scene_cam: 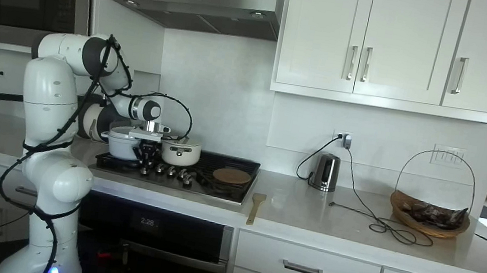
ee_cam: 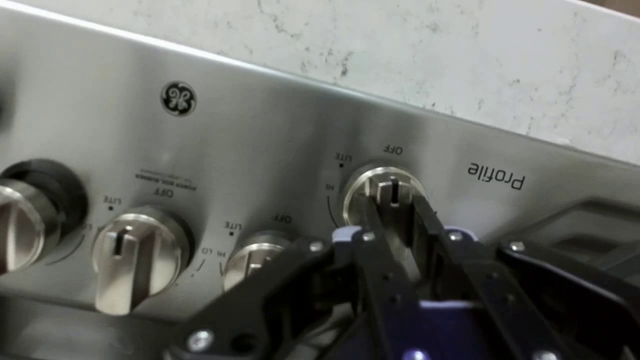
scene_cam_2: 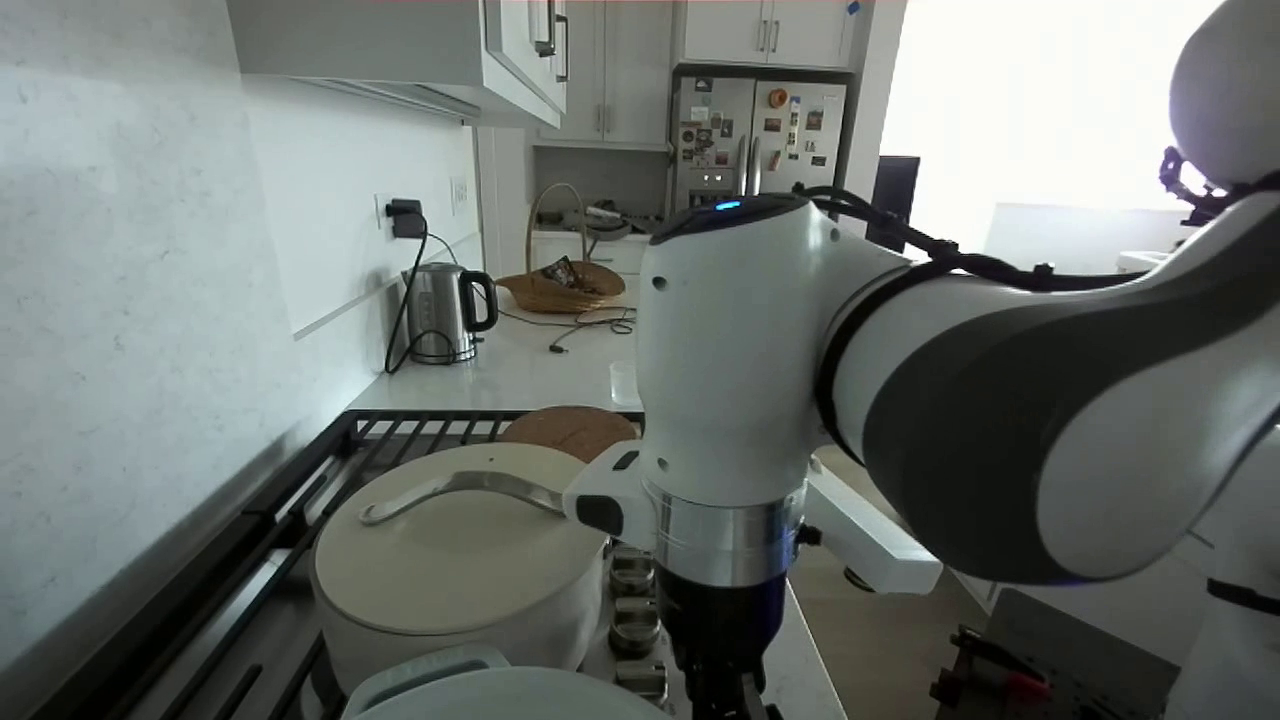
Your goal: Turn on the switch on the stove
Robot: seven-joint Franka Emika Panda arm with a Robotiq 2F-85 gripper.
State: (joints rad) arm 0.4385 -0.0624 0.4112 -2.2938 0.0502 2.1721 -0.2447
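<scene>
Dee: So how far along is the robot, really?

Ray: Going by an exterior view, the arm (scene_cam: 53,87) stands at the near left of the stove (scene_cam: 226,160), and the gripper (scene_cam: 146,166) points straight down at the left end of the row of knobs (scene_cam: 171,171) along the stove's near edge. So the getting-there part looks done.

Dee: Where's the cream pot (scene_cam_2: 460,550) in all this?

Ray: In an exterior view it sits just beyond the knobs, far side. Trouble is, the gripper runs off the bottom of that view, so that angle says nothing about the grip.

Dee: And the wrist view?

Ray: That's the good one, even though everything reads upside down. The fingers (ee_cam: 425,215) are only a narrow gap apart, one on each side of the ridge (ee_cam: 396,215) of the leftmost knob (ee_cam: 394,202). Whether they're actually squeezing it, there's no telling.

Dee: Any turning done yet, though?

Ray: Doesn't look like it. The black line (ee_cam: 395,190) on that knob points at the OFF print (ee_cam: 393,149), and the LITE print (ee_cam: 343,157) sits off to the right of that. So lined up, yes; switched on, no. Best guess at what's left: maybe press down, then twist toward LITE.
</scene>
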